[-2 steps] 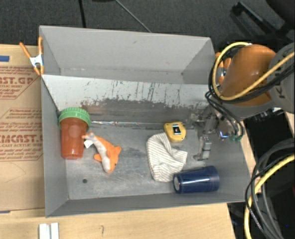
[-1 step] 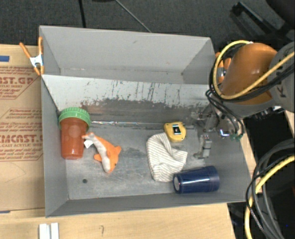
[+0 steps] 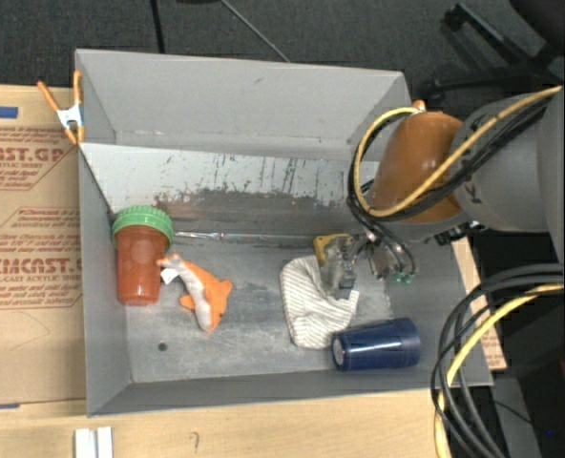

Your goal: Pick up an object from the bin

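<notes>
My gripper point(image 3: 343, 277) reaches down at the right of the bin, its fingers touching the upper right part of a crumpled white cloth point(image 3: 311, 305). The fingers stand close together, and I cannot see whether cloth is pinched between them. A dark blue cylinder point(image 3: 377, 343) lies on its side just below the cloth, near the bin's front right corner.
At the left wall lies an orange jar with a green lid point(image 3: 139, 256). Beside it lies an orange and white toy fish point(image 3: 199, 292). The bin's middle floor between the fish and the cloth is bare. The arm with its orange cover and yellow cables fills the right side.
</notes>
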### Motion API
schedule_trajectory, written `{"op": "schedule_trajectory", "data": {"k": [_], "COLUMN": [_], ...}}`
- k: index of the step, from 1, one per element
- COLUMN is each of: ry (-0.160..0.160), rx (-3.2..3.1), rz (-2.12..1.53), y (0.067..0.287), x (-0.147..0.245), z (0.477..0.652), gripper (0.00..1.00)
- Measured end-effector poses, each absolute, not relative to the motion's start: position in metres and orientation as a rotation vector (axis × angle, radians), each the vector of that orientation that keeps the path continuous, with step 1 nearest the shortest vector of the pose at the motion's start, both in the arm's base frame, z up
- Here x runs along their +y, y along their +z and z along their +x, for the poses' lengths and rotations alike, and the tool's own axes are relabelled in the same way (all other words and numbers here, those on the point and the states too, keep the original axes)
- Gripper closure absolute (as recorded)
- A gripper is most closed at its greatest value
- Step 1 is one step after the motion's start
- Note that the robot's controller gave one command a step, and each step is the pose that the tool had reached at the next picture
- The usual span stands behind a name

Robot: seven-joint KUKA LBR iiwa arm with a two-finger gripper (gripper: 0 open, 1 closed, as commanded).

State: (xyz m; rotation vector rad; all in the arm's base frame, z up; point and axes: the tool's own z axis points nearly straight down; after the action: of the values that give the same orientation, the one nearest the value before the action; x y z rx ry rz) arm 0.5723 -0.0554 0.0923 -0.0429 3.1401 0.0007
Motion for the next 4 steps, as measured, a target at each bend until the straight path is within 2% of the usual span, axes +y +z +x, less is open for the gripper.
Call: {"op": "schedule_trajectory", "data": {"k": [1, 2, 3, 4], "ry": [0.002, -0.001, 0.002, 0.002], "rx": [3.146, 3.14, 3.144, 3.143], "rz": [-0.044, -0.043, -0.044, -0.044], "y": [0.0919, 0.0924, 0.092, 0.0922], "x": [-0.0549, -0.0556, -0.055, -0.0547], "z": [0.5711, 0.5723, 0.5714, 0.5719], "gripper": [0.0, 1.0, 0.0, 0.0]}}
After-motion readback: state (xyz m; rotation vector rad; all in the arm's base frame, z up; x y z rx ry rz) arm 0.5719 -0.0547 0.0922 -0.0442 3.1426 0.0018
